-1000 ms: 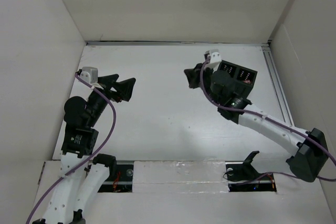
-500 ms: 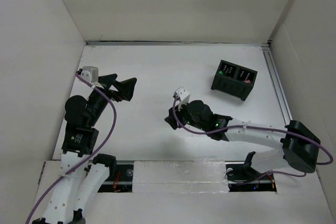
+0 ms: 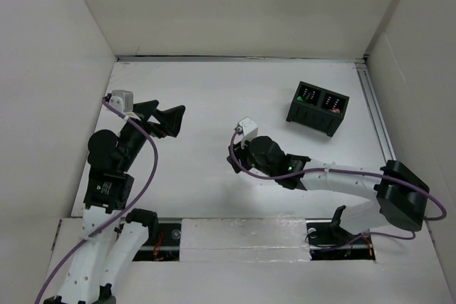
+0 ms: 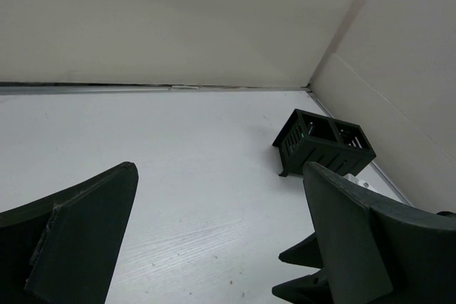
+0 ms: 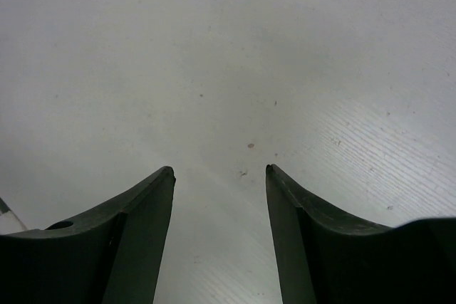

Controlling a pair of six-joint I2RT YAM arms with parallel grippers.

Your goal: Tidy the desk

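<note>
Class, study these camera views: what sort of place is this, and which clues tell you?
Probably a robot test cell: a white desk boxed in by white walls, a left arm and right arm mounted at its near edge, one black organizer box.

Black organizer box (image 3: 318,108) far right on desk (image 3: 199,97), right arm (image 3: 335,176) mid-desk, jaws perhaps parted

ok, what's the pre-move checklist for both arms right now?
1. ok: right jaws open, nothing between them.
2. ok: left jaws open, nothing held.
3. ok: black organizer upright on the desk, apart from both arms.
4. cannot tell: organizer contents seated; compartments too dark.
5. not ok: pick target; no loose item shows in any view.
6. ok: right arm and left arm well apart.
</note>
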